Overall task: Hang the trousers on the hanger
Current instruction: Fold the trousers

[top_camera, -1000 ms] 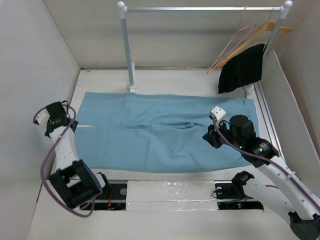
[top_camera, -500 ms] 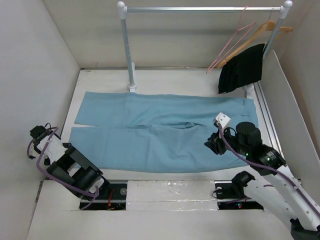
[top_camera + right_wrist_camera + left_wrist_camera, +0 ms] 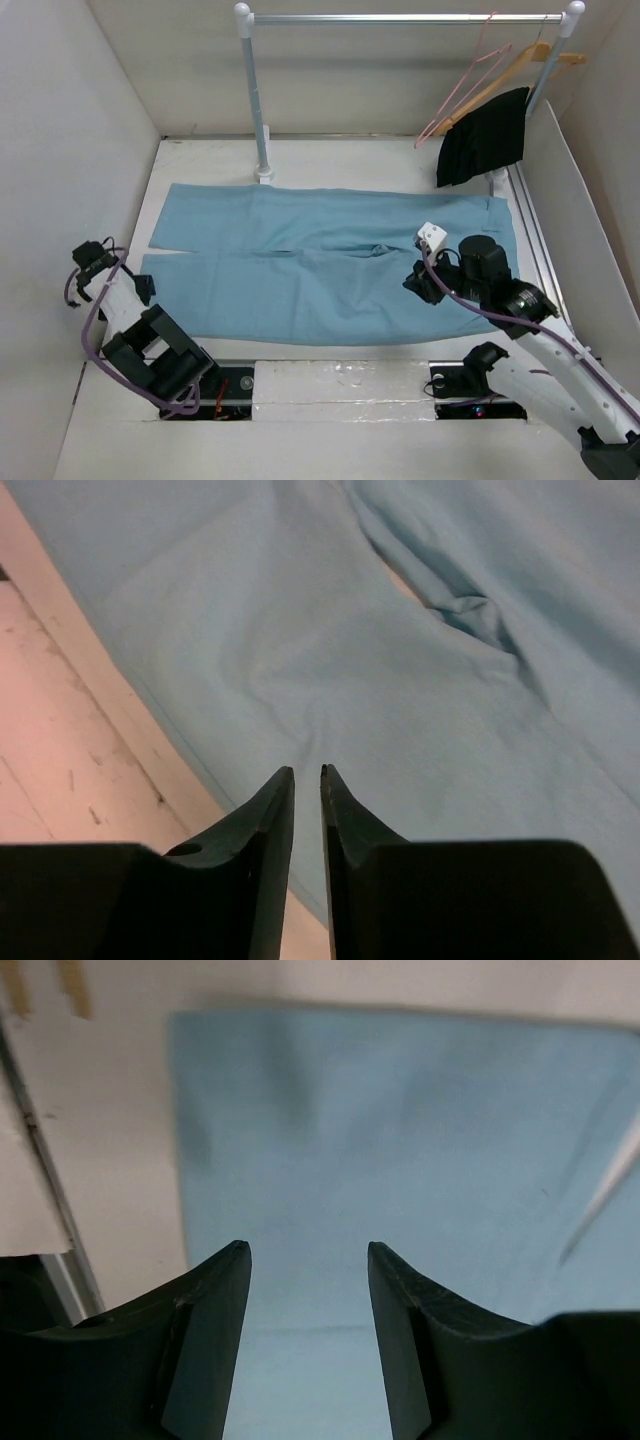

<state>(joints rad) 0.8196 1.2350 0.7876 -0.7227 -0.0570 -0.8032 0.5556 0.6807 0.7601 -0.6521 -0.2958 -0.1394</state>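
Observation:
The light blue trousers lie flat across the table, legs pointing left and waist at the right. My left gripper is open and empty at the hem end of the near leg; in the left wrist view its jaws stand wide apart above the blue cloth. My right gripper hovers over the seat area near the crotch fold; in the right wrist view its jaws are nearly together with nothing between them. A pink wire hanger and a wooden hanger hang on the rail.
A metal rail on two posts spans the back. A black garment hangs from the wooden hanger at the back right. White walls close in left and right. The table's near edge runs just below the trousers.
My left arm swung from the far leg's hem down to the near left, then came in to the near leg's hem. My right gripper shifted slightly down and back.

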